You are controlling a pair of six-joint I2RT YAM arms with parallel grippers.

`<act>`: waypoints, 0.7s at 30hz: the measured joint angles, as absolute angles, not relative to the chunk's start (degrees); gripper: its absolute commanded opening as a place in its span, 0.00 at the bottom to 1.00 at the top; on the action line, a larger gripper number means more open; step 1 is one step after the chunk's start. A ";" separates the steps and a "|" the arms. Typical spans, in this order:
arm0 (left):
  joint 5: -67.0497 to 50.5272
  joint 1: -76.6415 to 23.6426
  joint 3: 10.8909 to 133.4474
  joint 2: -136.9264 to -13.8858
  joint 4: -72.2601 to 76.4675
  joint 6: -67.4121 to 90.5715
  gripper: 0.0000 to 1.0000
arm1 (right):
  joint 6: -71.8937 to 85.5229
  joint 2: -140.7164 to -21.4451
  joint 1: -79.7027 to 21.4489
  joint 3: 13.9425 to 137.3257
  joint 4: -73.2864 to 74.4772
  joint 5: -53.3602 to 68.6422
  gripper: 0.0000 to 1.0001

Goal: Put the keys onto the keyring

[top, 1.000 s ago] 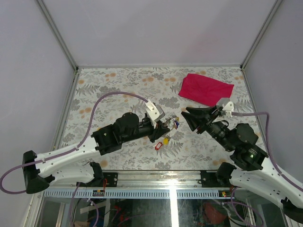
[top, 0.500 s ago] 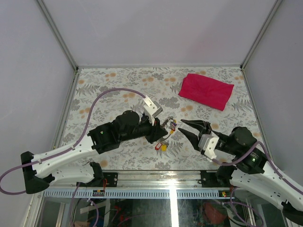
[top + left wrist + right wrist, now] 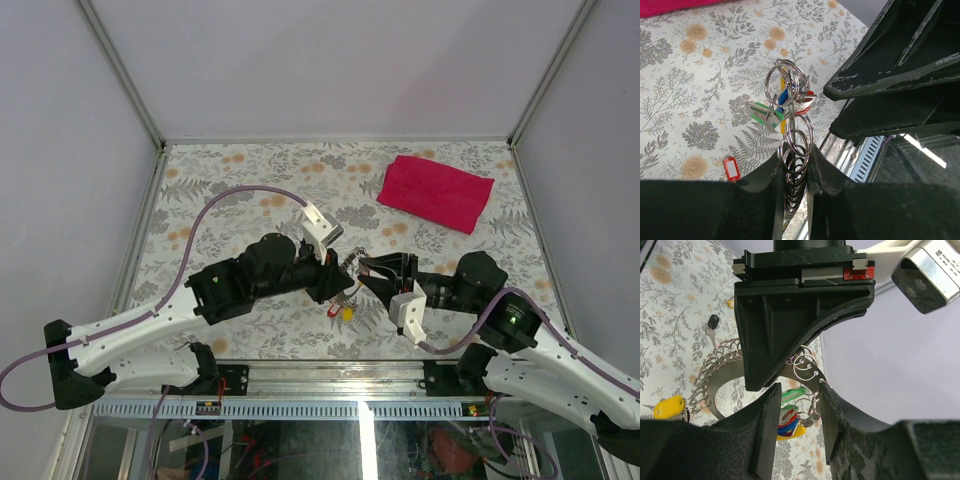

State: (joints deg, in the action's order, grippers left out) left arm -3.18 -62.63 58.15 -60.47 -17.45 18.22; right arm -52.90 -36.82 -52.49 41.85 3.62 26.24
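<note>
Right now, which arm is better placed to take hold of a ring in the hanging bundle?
Right, probably. The left gripper is shut on the keyring and holds it up, so it is busy. The right gripper is open and sits close beside it, free to close.

One keyring [image 3: 794, 161], one red cloth [image 3: 435, 192]
</note>
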 measured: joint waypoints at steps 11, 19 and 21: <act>-3.16 -62.63 58.17 -60.84 -17.54 18.26 0.00 | -55.72 -39.59 -52.49 42.92 3.40 26.70 0.42; -3.18 -62.63 58.17 -61.06 -17.54 18.26 0.00 | -56.07 -40.51 -52.51 43.13 3.31 26.74 0.41; -3.16 -62.63 58.19 -61.21 -17.56 18.26 0.00 | -56.42 -40.69 -52.51 43.13 3.33 26.79 0.41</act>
State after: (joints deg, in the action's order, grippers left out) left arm -3.16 -62.63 58.19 -61.21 -17.56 18.26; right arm -56.42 -40.69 -52.51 43.13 3.33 26.79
